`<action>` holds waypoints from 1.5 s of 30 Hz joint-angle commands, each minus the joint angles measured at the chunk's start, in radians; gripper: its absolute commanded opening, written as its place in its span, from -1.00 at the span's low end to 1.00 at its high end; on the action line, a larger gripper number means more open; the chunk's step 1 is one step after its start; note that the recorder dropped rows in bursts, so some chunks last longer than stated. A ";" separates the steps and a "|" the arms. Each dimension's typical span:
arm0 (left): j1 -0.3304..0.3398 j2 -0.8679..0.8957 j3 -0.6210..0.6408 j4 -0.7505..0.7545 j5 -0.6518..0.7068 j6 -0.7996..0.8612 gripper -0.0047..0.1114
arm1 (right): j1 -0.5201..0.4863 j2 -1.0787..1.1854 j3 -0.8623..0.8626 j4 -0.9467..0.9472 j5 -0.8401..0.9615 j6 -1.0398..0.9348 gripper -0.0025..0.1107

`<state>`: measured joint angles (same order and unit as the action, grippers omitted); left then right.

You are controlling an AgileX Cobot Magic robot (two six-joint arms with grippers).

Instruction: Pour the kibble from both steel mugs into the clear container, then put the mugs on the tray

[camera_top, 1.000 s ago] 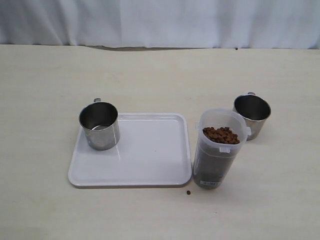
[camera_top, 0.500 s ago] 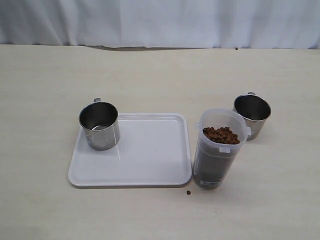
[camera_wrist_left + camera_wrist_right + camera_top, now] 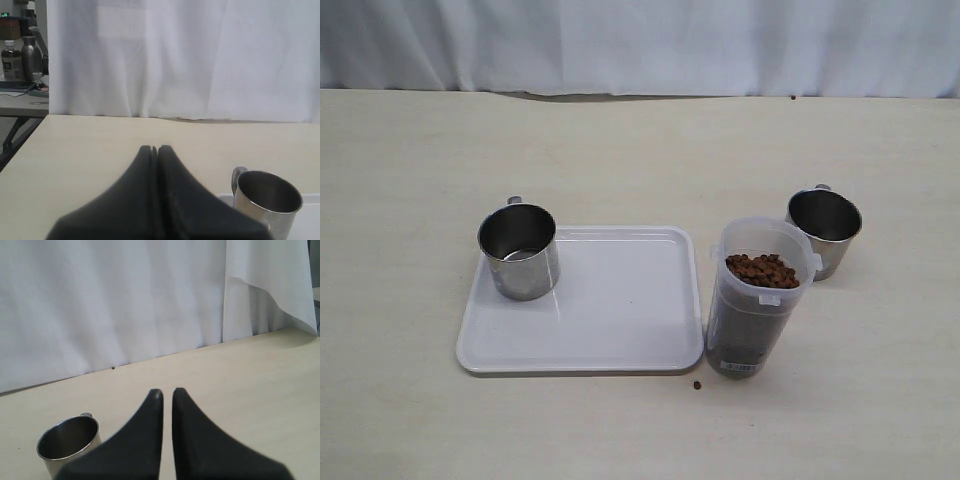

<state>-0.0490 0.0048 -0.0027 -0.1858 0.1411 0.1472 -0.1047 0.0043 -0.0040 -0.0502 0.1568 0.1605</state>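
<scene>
Exterior view, kibble [image 3: 762, 270] in clear container [image 3: 752, 325]

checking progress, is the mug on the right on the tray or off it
Off. The right steel mug stands on the table past the clear container, apart from the tray; only the other mug is on it.

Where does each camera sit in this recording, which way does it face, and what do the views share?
Exterior view: raised, opposite the curtain, looking down across the table; shows the tray, clear container, tray mug and table mug; no arm shows.
Left wrist view: low behind the shut left hand, facing the curtain; tray mug in view.
Right wrist view: low behind the shut right hand, facing the curtain; table mug in view.
Shared: each wrist view shares one mug with the exterior view; all show the curtain.
</scene>
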 commanded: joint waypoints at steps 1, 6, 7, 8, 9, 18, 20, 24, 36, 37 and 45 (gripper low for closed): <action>-0.009 -0.005 0.003 0.019 0.031 0.004 -0.92 | 0.001 -0.004 0.004 0.003 0.003 -0.001 -0.87; -0.009 -0.005 0.003 0.019 0.063 0.004 -0.92 | 0.001 -0.004 0.004 0.003 0.003 -0.001 -0.87; -0.009 -0.005 0.003 0.019 0.063 0.004 -0.92 | 0.001 -0.004 0.004 0.003 0.003 -0.001 -0.87; -0.009 -0.005 0.003 0.019 0.063 0.006 -0.92 | 0.001 -0.004 0.004 0.003 0.003 -0.001 -0.87; -0.009 -0.005 0.003 0.019 0.063 0.006 -0.92 | 0.001 -0.004 0.004 0.003 0.003 -0.001 -0.87; -0.009 -0.005 0.003 0.019 0.066 0.006 -0.92 | 0.111 -0.004 0.004 0.003 0.003 -0.001 -0.87; -0.009 -0.005 0.003 0.019 0.066 0.006 -0.92 | 0.124 -0.004 0.004 0.003 0.003 -0.001 -0.87; -0.009 -0.005 0.003 0.019 0.066 0.006 -0.92 | 0.130 -0.004 0.004 0.003 0.003 -0.001 -0.87; -0.009 -0.005 0.003 0.019 0.067 0.008 -0.92 | 0.130 -0.004 0.004 -0.013 -0.048 -0.001 -0.87; -0.009 -0.005 0.003 0.019 0.067 0.008 -0.92 | 0.130 -0.004 0.004 -0.013 -0.059 -0.001 -0.87; -0.009 -0.005 0.003 0.019 0.067 0.008 -0.92 | 0.130 -0.004 0.004 -0.013 -0.119 -0.001 -0.87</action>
<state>-0.0490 0.0048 -0.0027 -0.1699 0.2124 0.1510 0.0225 0.0043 -0.0040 -0.0520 0.0820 0.1605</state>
